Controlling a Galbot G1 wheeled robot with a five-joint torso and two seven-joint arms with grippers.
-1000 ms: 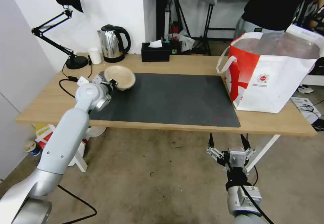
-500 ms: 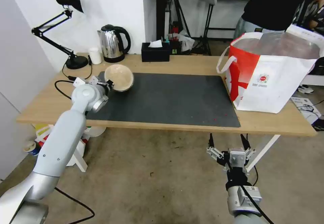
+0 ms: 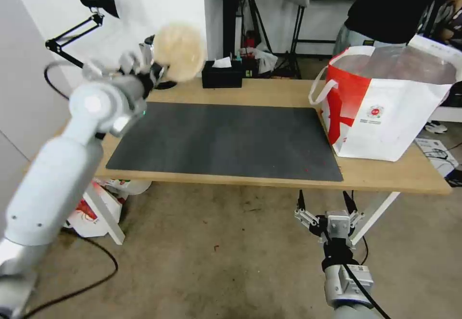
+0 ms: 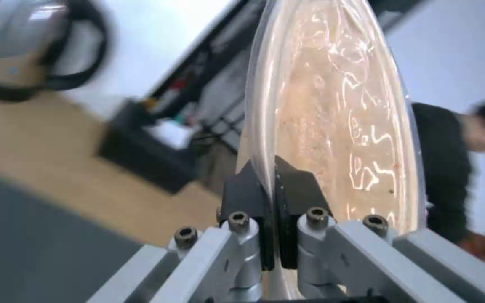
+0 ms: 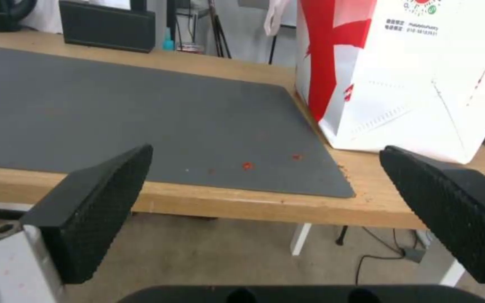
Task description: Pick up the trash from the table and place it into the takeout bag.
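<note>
One piece of trash was in hand. Largest first: the table [image 3: 250, 88] ran across mid-frame, its dark mat [image 3: 226, 141] bare; the takeout bag [image 3: 385, 112] stood at right, mouth up. Your left gripper [image 3: 156, 69], upper left, pinched the beige pulp bowl [image 3: 180, 52] by its rim [image 4: 259, 160], edge-on and aloft, with the bag well to its right. Your right gripper [image 3: 325, 203], spread wide and empty, hung low below the table's near edge.

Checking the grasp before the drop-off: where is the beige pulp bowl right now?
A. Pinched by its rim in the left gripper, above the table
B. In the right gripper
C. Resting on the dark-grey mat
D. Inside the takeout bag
A: the left gripper is shut on the rim of the beige pulp bowl, held clear of the table.
</note>
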